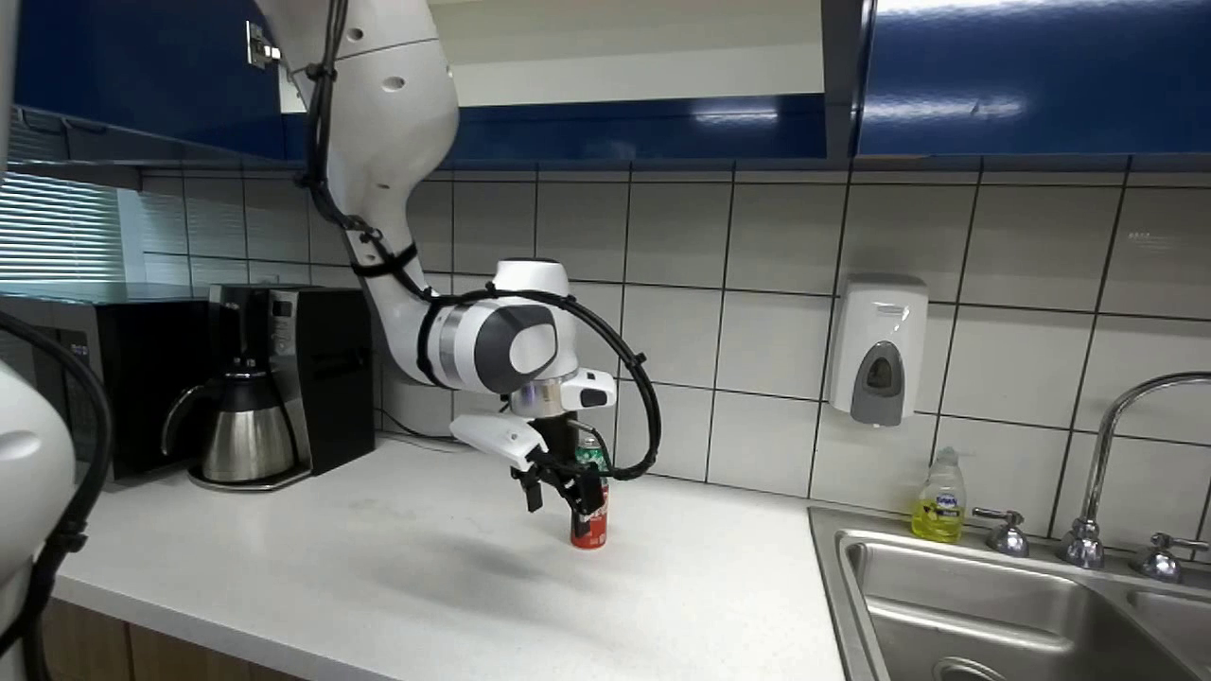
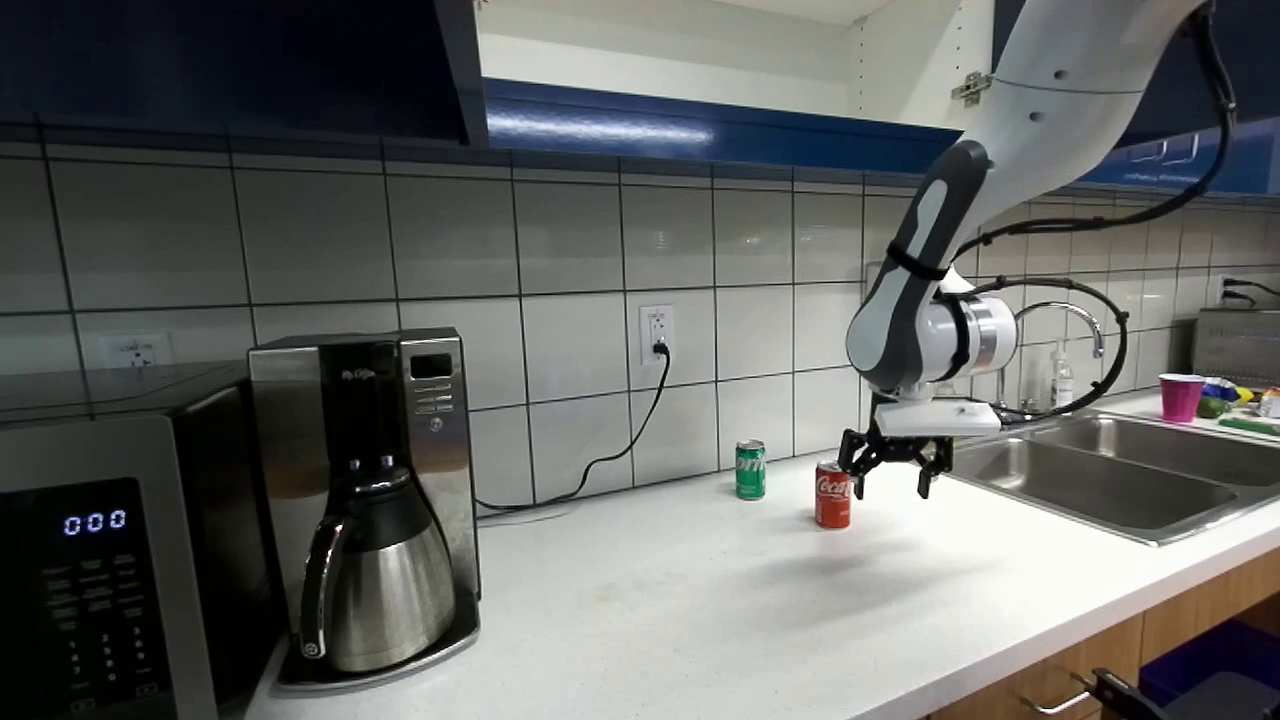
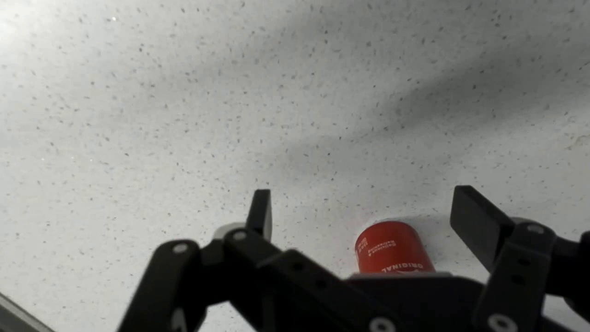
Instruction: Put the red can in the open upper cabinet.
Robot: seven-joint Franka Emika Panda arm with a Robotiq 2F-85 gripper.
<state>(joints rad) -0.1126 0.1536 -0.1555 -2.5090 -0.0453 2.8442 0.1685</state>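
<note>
1. the small red cylindrical drink can (image 2: 831,498) stands upright on the white speckled worktop (image 2: 640,610). the green cylindrical drink can (image 2: 750,472) is near it, but apart, closer to the tiled wall (image 2: 567,345).
2. the black two-fingered pincer (image 2: 892,487) is spread wide, pointing downward, with nothing between its tips in a grasp. it is just beside the red can. in both exterior views one finger covers a part of the can, so whether they touch, i cannot tell.
3. i judge that the step in hand is the approach for grasping. in the wrist view the can appears between the two fingers (image 3: 479,226), though not in the middle: it is nearer to the finger at the picture's right, and the pincer's body hides a part of it.
4. it would be good first to raise the fingertips above the can, then to centre over it, and only after this to go straight down. a low sideways move could tip it.
5. bring the fingers together softly, because the thin metal could probably dent.
6. then lift it upright, over the blue lower edge (image 2: 720,130) of the open upper cabinet with pale inside (image 2: 680,50).
</note>
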